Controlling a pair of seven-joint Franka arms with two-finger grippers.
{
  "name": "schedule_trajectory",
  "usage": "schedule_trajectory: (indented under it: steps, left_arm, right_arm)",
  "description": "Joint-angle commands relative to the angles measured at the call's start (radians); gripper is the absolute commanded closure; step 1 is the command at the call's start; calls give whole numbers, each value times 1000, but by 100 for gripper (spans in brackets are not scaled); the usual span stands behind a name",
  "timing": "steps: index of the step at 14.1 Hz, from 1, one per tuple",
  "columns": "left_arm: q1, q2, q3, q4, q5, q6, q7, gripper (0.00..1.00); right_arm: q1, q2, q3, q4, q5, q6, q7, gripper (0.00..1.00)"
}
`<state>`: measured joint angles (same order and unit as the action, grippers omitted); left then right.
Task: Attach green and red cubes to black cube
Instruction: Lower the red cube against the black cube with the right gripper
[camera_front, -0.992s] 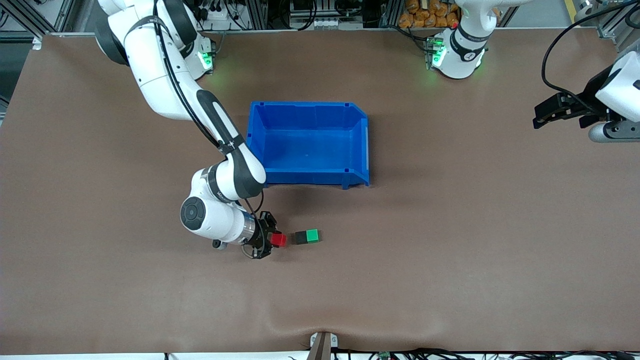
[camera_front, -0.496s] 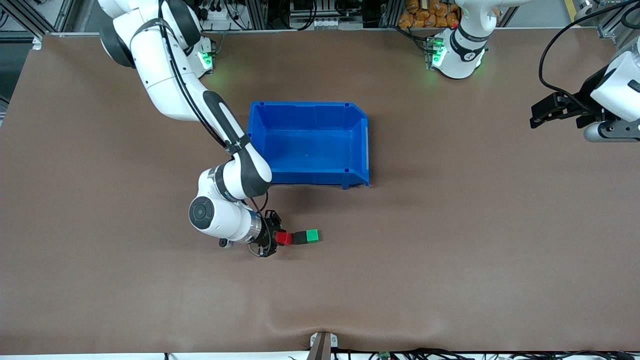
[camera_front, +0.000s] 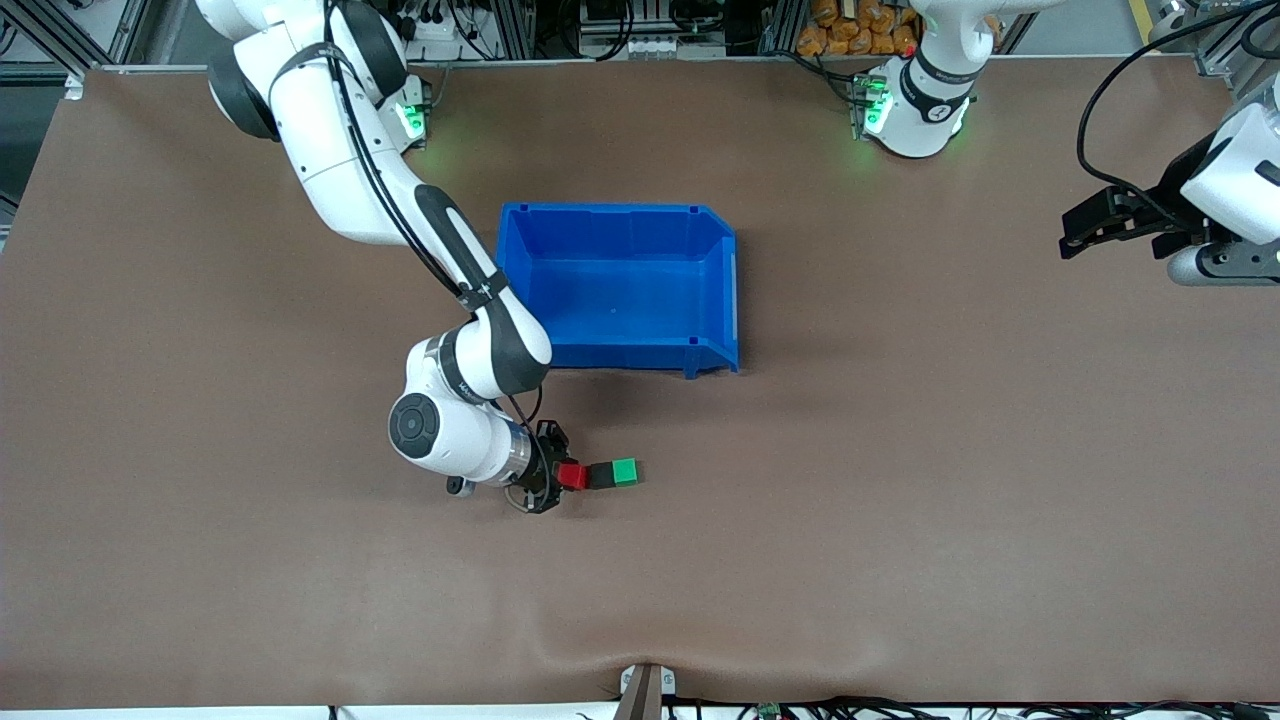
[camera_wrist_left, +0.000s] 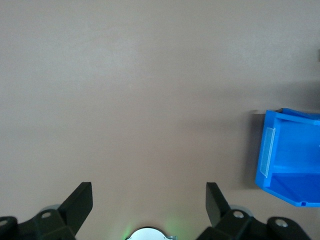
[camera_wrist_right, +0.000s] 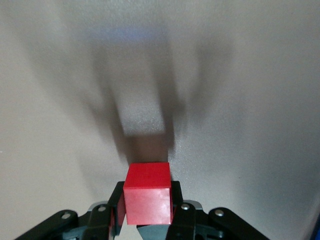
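My right gripper (camera_front: 556, 478) is shut on the red cube (camera_front: 572, 476) and holds it low at the table, nearer to the front camera than the blue bin. The red cube sits against the black cube (camera_front: 600, 475), and the green cube (camera_front: 625, 471) is joined to the black cube's other face, so the three form a row. In the right wrist view the red cube (camera_wrist_right: 148, 197) fills the space between my right gripper's (camera_wrist_right: 148, 206) fingers and hides the black cube. My left gripper (camera_front: 1072, 235) waits open and empty, raised over the left arm's end of the table; it also shows in the left wrist view (camera_wrist_left: 148, 200).
The blue bin (camera_front: 600, 209) stands empty mid-table, between the cubes and the robot bases. Its corner shows in the left wrist view (camera_wrist_left: 280, 150). The brown table cover has a wrinkle near its front edge (camera_front: 600, 650).
My right gripper has carried the red cube toward the black cube, closing the gap until they touch. The left gripper shifted slightly a second ago and has since held still.
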<state>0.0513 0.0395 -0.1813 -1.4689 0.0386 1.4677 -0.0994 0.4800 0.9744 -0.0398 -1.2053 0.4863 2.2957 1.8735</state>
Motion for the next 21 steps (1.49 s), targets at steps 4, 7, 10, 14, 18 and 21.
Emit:
schedule_trajectory:
  steps: [4, 7, 10, 14, 18, 21]
  left_arm:
    - [-5, -3, -6, -5, 9, 11, 18, 0]
    - [-8, -3, -7, -7, 9, 14, 17, 0]
    - [-7, -1, -15, -5, 7, 14, 17, 0]
    - [-7, -1, -15, -5, 6, 16, 17, 0]
    - [-7, 0, -15, -5, 6, 17, 7, 0]
    - [-7, 0, -17, -5, 6, 17, 3, 0]
  right_arm:
    - [17, 26, -15, 43, -6, 1, 19, 100]
    - [25, 27, -15, 41, -8, 1, 19, 100]
    - [25, 30, -15, 39, -8, 1, 19, 100]
    - [31, 38, -15, 39, -9, 2, 19, 100]
    - [31, 38, -15, 36, -29, 1, 19, 87]
    - [32, 37, -15, 33, -41, 1, 19, 70]
